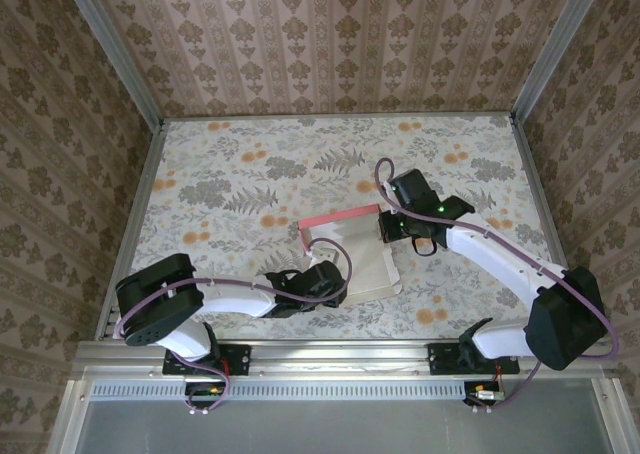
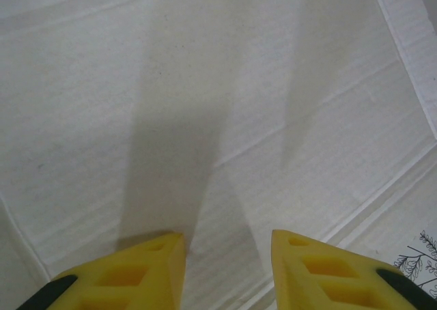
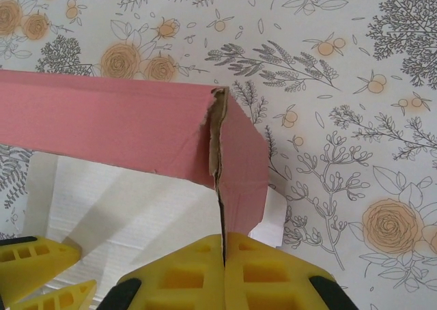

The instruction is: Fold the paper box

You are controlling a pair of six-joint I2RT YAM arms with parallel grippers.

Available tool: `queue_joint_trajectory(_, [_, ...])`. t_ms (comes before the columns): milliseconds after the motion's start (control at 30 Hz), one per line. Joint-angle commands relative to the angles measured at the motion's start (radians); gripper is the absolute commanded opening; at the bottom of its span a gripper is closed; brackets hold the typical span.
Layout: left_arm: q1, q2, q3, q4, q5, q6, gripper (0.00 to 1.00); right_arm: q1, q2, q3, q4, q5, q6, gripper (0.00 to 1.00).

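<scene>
Floral-printed table surface: flat and smooth. Judged low in grip, so the sheet could slide on it.

Paper box: thin pink corrugated cardboard with a whitish, finely ribbed inner face. It lay partly formed between the two grippers.
- Base: flat beneath the left gripper.
- Far long wall: upright, ahead and to the left of the right gripper's fingertips.
- Short side wall: leaning, directly ahead of those fingertips.

Step judged: squaring the corner.

Right gripper: jaws pressed together, pinching the near edge of the short side wall just below the ragged corner seam.

Left gripper: jaws partly apart with nothing between them. The tips appeared to rest on the white base as a hold-down.

To do it well:
- Press down close beside the crease.
- Swing the side wall about its score line rather than pulling. Board this thin would likely buckle, or tear further at the seam.
- Close the corner gap before releasing.

Faint diagonal score lines crossed the base ahead of the left fingertips.
</scene>
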Motion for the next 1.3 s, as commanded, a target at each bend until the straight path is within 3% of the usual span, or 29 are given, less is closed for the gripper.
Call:
queue_joint_trajectory(0, [-0.011, 0.014, 0.003, -0.048, 0.025, -0.014, 0.38, 0.011, 0.008, -0.027, -0.023, -0.005, 0.024, 0.08])
queue_joint_trajectory(233, [-0.011, -0.049, -0.028, -0.017, 0.019, -0.04, 0.38, 0.011, 0.015, -0.076, 0.021, -0.01, 0.028, 0.06])
queue_joint_trajectory(433, [-0.011, -0.201, -0.078, 0.017, 0.011, -0.057, 0.37, 0.015, 0.045, -0.083, 0.082, -0.043, 0.011, 0.05])
queue_joint_trajectory(667, [0.026, -0.471, 0.008, -0.215, 0.079, 0.098, 0.39, 0.042, 0.129, -0.045, 0.117, -0.084, -0.054, 0.05])
queue_joint_trajectory(867, [0.239, -0.649, 0.136, -0.511, 0.263, 0.238, 0.44, 0.083, 0.179, -0.009, 0.164, -0.133, -0.125, 0.06])
queue_joint_trajectory(1000, [0.415, -0.659, 0.201, -0.601, 0.349, 0.355, 0.49, 0.11, 0.219, 0.028, 0.163, -0.146, -0.157, 0.05])
queue_joint_trajectory(1100, [0.565, -0.62, 0.195, -0.522, 0.512, 0.398, 0.53, 0.128, 0.233, 0.048, 0.162, -0.138, -0.171, 0.04])
queue_joint_trajectory(1267, [0.656, -0.415, 0.214, -0.336, 0.714, 0.472, 0.57, 0.141, 0.242, 0.063, 0.163, -0.154, -0.191, 0.04])
